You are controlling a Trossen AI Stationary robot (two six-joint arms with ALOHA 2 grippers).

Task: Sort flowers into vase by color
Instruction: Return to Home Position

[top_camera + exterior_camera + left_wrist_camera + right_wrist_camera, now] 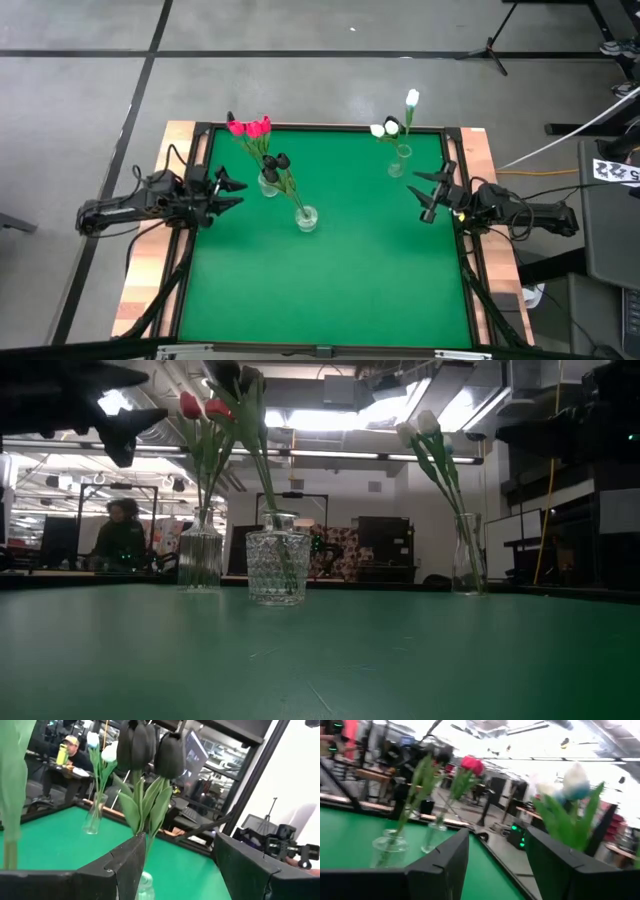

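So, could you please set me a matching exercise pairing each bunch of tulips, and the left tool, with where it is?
Things:
1. pink tulips
2. black tulips
3. white tulips
4. left tool

Places:
A. in the slim vase, on the right side of the table
B. open, at the table's left edge
C. in the ribbed vase
D. in the patterned glass, nearest the table's middle

Pairs: 1-C; 2-D; 3-A; 4-B.

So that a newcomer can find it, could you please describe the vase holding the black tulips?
On the green table mat, the black-tulip vase stands nearest the centre, between the ribbed vase of pink-red tulips and the slim vase of white tulips. It alone is short, wide and diamond-patterned, holding black tulips.
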